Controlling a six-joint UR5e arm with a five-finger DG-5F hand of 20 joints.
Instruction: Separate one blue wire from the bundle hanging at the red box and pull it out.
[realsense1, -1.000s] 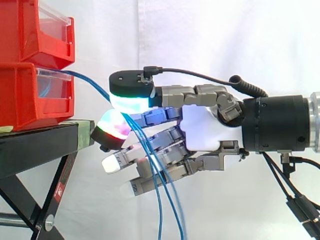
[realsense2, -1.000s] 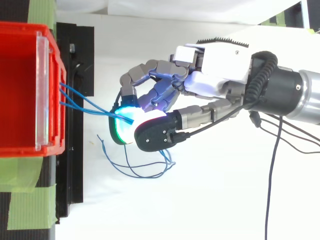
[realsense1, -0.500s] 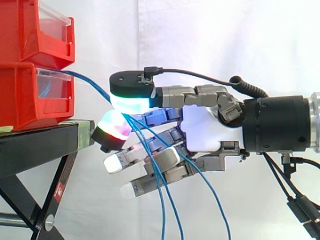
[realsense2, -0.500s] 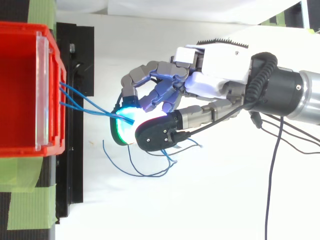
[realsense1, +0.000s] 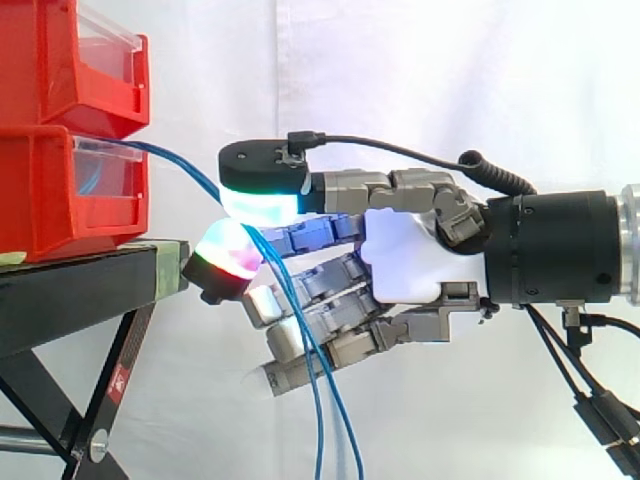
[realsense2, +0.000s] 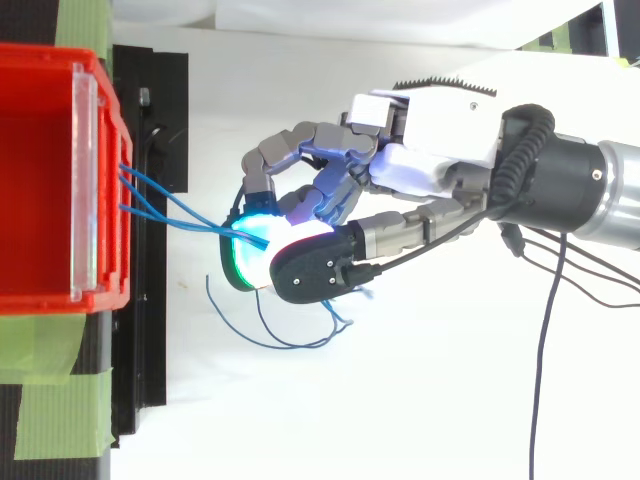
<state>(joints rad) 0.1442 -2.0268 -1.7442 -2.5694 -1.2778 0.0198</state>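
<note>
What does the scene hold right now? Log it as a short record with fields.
robot hand: level with the bins, fingertips pinching the blue wires
blue wires: run from the lower red bin to the pinch, then hang down past the fingers
black stand: carries the stacked bins
separation: several wires meet at the pinch in the top view
</note>
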